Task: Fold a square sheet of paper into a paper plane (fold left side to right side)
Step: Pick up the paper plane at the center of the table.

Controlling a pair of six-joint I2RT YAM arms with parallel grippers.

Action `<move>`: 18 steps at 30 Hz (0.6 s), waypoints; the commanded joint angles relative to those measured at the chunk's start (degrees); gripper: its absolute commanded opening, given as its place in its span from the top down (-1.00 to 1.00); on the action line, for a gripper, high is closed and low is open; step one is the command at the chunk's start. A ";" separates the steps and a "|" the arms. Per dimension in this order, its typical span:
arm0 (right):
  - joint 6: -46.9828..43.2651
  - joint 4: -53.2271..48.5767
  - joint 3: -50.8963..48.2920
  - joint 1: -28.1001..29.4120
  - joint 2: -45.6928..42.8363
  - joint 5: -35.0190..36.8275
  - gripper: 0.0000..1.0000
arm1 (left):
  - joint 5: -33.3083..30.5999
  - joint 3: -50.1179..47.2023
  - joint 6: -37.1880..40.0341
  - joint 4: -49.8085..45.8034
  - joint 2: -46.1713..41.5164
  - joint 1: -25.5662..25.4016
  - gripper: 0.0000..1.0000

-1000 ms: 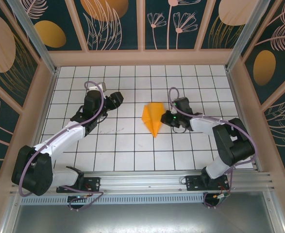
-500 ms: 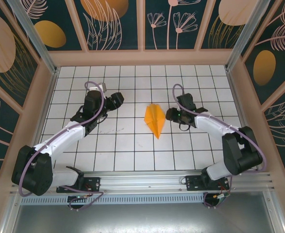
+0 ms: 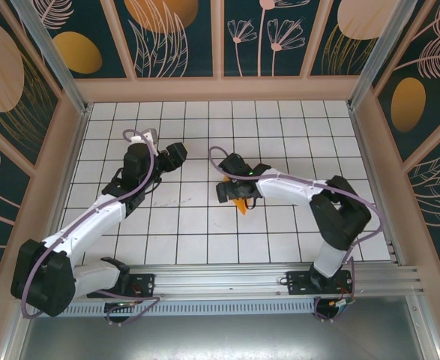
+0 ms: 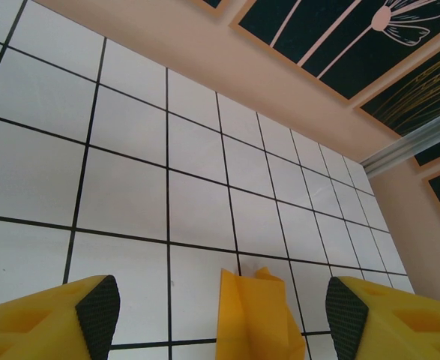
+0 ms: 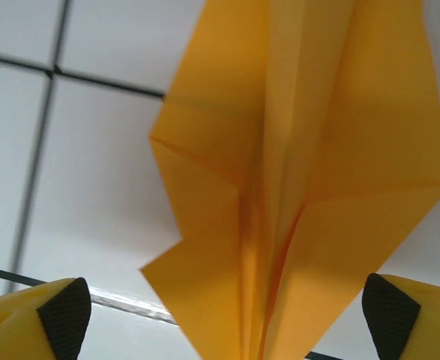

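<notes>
In the middle of the table [image 3: 190,225], slightly right of centre, lies the plane [image 3: 240,205], already a narrow dart with its point towards the near edge and mostly covered from above by the right gripper [image 3: 233,193]. From that wrist the plane [image 5: 302,150] shows as stacked orange-yellow layers meeting along a central ridge, with the right gripper [image 5: 227,319] spread wide, its black pads [image 5: 62,315] standing off to either side and pinching nothing. The left gripper [image 3: 178,152] hangs to the left and a little farther back, well apart from the plane; it too is spread (its wrist view catches one end of the plane [image 4: 257,319] between the fingers, on the tiles beyond them). The paper looks very light and thin, likely to skate on the smooth tiles and to crumple or lose its creases under a careless squeeze. The best hold is probably the central ridge, where the layers are thickest and stiffest, rather than a loose wing flap, which would probably bend or unfold.
</notes>
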 commanded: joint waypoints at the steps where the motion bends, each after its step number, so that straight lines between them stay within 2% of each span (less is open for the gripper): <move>1: -1.47 -4.36 2.90 1.27 1.87 4.53 -0.91 | -1.49 -1.30 1.11 -0.42 -1.05 0.21 -0.51; 7: -2.44 -4.41 3.87 1.25 4.12 4.76 -0.69 | -1.47 -1.30 1.08 -0.62 -1.13 0.21 -0.52; 14: -1.68 -4.16 3.47 -0.72 2.35 5.04 -0.30 | -1.50 -1.04 1.20 -0.76 -0.77 0.21 -0.53; 18: -1.54 -2.10 1.09 -2.79 0.39 2.19 -0.03 | -1.35 -0.95 1.07 -0.75 -0.45 0.21 -0.53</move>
